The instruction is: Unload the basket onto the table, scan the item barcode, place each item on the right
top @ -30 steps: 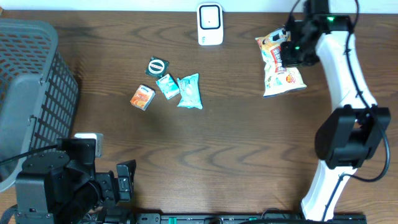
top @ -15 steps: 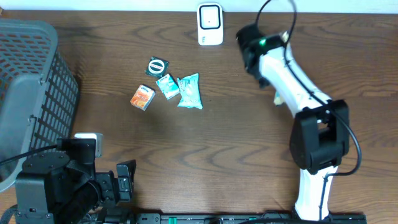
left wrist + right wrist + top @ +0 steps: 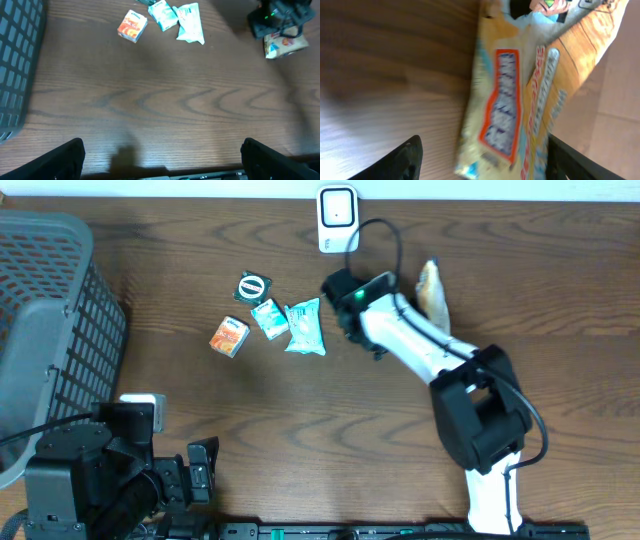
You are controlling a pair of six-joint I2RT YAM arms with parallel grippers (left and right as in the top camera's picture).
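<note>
The right tool (image 3: 484, 145) is spread, the snack bag (image 3: 432, 284) loose between its fingers (image 3: 402, 160) near the scanner (image 3: 338, 218); presenting seems the step in hand, and next it probably needs a firm grip, barcode facing the scanner

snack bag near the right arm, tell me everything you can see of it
The snack bag is a glossy, crinkled packet, mostly yellow-orange, with a red-bordered printed panel, white and pale blue patches and colourful artwork at one end. It looks sealed. It sits toward the back of the table, right of the white scanner, narrow from overhead and partly hidden by the right arm. It lies between the open right end effector fingers; contact is unclear.
</note>
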